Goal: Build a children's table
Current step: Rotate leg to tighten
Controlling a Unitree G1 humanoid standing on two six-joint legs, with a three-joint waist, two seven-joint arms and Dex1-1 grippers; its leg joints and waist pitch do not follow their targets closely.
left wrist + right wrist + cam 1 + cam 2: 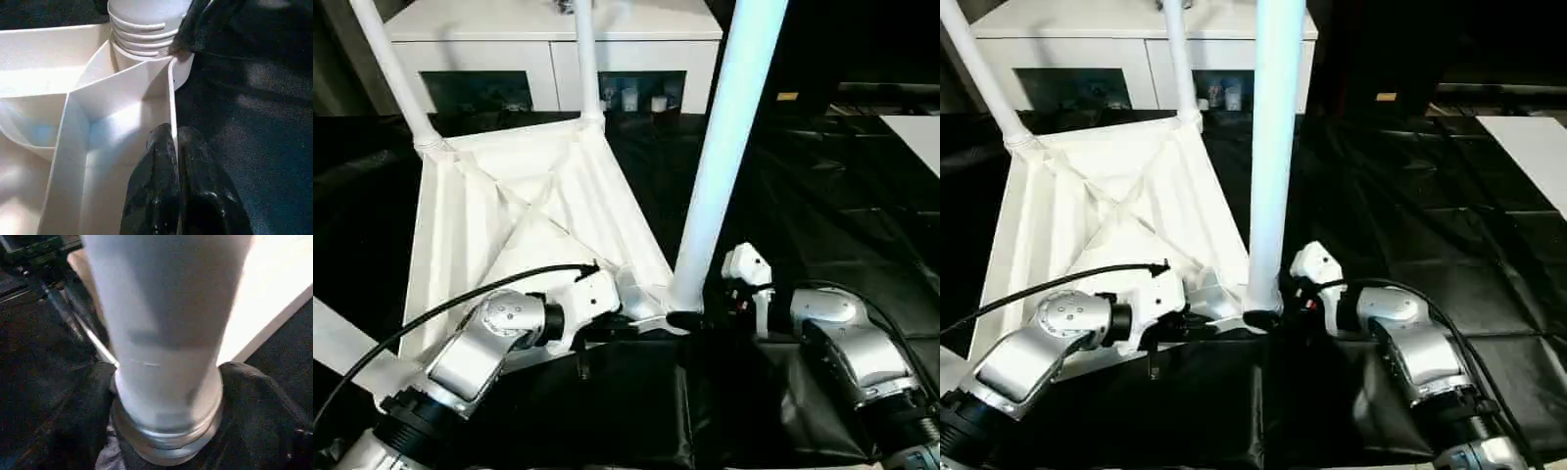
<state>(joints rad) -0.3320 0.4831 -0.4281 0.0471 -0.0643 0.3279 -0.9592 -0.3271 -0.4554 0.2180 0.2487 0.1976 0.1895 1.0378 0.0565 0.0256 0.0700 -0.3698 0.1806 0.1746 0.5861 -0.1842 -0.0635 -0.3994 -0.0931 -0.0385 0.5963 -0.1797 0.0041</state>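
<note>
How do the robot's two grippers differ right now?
The left gripper is pinched shut on the tabletop's thin rim, while the right gripper is spread around the base of the near leg, a finger on each side. Both work at the same near corner.

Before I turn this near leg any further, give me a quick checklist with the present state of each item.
1. Left gripper shut on the tabletop rim: ok.
2. Right gripper fingers either side of the near leg at its base: ok.
3. Right fingers clamped tight on it: cannot tell.
4. Near leg upright in its corner socket: ok.
5. Leg fully seated: cannot tell.
6. Two far legs in their sockets: ok.
</note>
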